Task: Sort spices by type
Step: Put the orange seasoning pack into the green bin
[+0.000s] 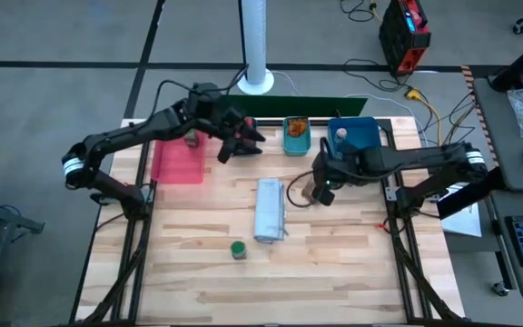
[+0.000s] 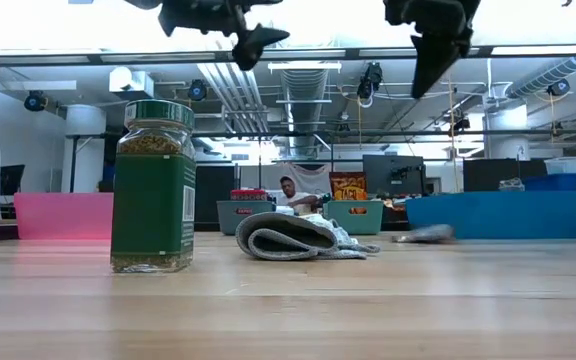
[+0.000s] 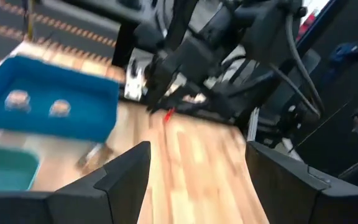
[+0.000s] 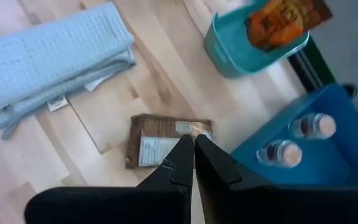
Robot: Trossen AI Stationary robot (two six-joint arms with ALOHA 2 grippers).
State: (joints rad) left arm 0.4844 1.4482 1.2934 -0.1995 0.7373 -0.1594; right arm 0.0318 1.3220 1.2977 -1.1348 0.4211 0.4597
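Right gripper (image 4: 193,144) pinched closed, empty, above a brown flat packet (image 4: 166,142) at frame centre, just beside the blue tray (image 4: 328,124). Left gripper (image 1: 240,138) spread wide, upper centre. Green-lidded jar (image 1: 238,249) stands lower centre, near the folded cloth (image 1: 270,210).

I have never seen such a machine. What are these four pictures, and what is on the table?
Two dark robot arms work at a wooden table. One picture looks down from above, one looks level across the table, and one comes from a camera on each wrist. On the table lie a green-lidded jar, a folded grey-white cloth, a flat brown packet, and pink, teal and blue trays. The left gripper, jaws open, hangs empty beside the pink tray. The right gripper, jaws shut, hovers over the packet, seemingly holding nothing.
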